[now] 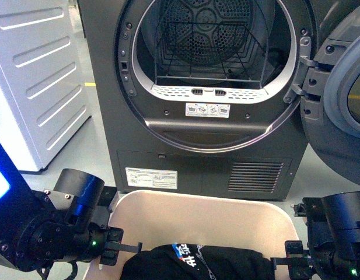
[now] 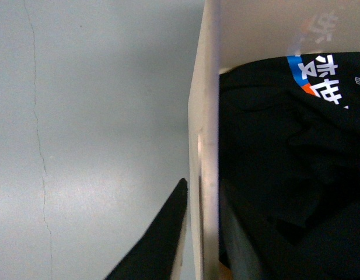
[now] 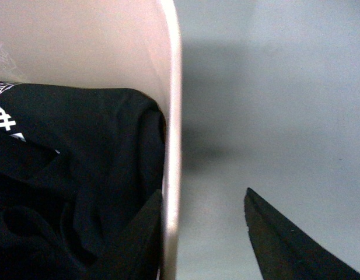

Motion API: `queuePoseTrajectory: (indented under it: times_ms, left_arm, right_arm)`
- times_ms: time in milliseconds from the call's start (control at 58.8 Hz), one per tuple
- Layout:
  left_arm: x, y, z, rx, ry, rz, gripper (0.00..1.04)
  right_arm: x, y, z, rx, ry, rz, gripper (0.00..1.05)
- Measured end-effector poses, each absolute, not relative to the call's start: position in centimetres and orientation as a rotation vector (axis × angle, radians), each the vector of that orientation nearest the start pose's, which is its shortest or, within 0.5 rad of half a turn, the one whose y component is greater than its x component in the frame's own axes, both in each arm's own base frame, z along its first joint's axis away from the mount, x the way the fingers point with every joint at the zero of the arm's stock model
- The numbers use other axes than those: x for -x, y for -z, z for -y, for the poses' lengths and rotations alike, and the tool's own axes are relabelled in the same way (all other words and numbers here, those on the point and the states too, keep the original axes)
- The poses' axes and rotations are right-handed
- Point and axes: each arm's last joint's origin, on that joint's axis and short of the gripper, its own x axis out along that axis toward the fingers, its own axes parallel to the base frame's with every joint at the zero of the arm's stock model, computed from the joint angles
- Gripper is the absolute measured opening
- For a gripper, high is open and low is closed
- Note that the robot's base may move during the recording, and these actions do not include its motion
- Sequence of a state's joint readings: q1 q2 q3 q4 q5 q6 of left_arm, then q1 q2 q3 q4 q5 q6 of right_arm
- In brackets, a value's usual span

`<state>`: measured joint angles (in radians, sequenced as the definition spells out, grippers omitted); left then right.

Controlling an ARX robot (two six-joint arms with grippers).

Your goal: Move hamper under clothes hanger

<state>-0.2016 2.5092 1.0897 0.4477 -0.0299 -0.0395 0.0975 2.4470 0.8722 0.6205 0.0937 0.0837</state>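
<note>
The beige hamper (image 1: 204, 202) stands on the floor right in front of me, between my arms, with a black printed garment (image 1: 197, 262) lying in it. My left gripper (image 1: 125, 248) is shut on the hamper's left wall (image 2: 210, 87), one finger outside and one inside. In the left wrist view the left gripper (image 2: 203, 184) pinches that rim. My right gripper (image 1: 285, 262) is open astride the right wall (image 3: 171, 87). In the right wrist view the right gripper (image 3: 203, 193) has its inner finger against the wall and its outer finger well apart. The clothes hanger is out of view.
A dark grey dryer (image 1: 168, 134) stands just behind the hamper, its round door (image 1: 343, 99) swung open to the right. A white ribbed appliance (image 1: 34, 81) stands at the left. Grey floor (image 2: 98, 116) with a thin crack lies beside the hamper.
</note>
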Motion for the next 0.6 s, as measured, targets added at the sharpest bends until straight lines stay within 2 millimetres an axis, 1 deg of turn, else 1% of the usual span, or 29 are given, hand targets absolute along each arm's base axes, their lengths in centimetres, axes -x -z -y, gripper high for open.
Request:
queuePoseTrajectory:
  times_ms: [68, 102, 119, 187, 255, 459, 510, 595]
  left_arm:
    - [-37.6, 5.5, 7.6, -0.072, 0.136, -0.972, 0.09]
    - [-37.6, 5.5, 7.7, -0.069, 0.132, -0.972, 0.06]
    - [-37.6, 5.5, 7.7, -0.067, 0.131, -0.971, 0.04]
    - [-37.7, 5.4, 7.7, -0.066, 0.131, -0.970, 0.04]
    - [-37.7, 5.4, 7.7, -0.064, 0.131, -0.967, 0.04]
    - [-37.6, 5.1, 7.7, -0.061, 0.138, -0.971, 0.04]
    - [-37.5, 4.8, 7.7, -0.060, 0.140, -0.971, 0.04]
    - [-37.6, 3.5, 7.7, -0.059, 0.142, -0.950, 0.04]
  right_arm:
    - [-33.7, 5.2, -3.2, 0.020, 0.035, -0.954, 0.30]
    - [-33.7, 5.2, -3.3, 0.021, 0.033, -0.955, 0.27]
    - [-33.7, 5.2, -3.3, 0.022, 0.032, -0.956, 0.23]
    - [-33.7, 5.2, -3.4, 0.026, 0.031, -0.961, 0.15]
    - [-33.7, 5.3, -3.5, 0.028, 0.037, -0.968, 0.03]
    - [-33.8, 4.8, -3.3, 0.036, 0.053, -0.971, 0.03]
    - [-33.7, 4.3, -3.2, 0.036, 0.056, -0.967, 0.03]
    - [-33.9, 3.0, -3.1, 0.038, 0.054, -0.940, 0.03]
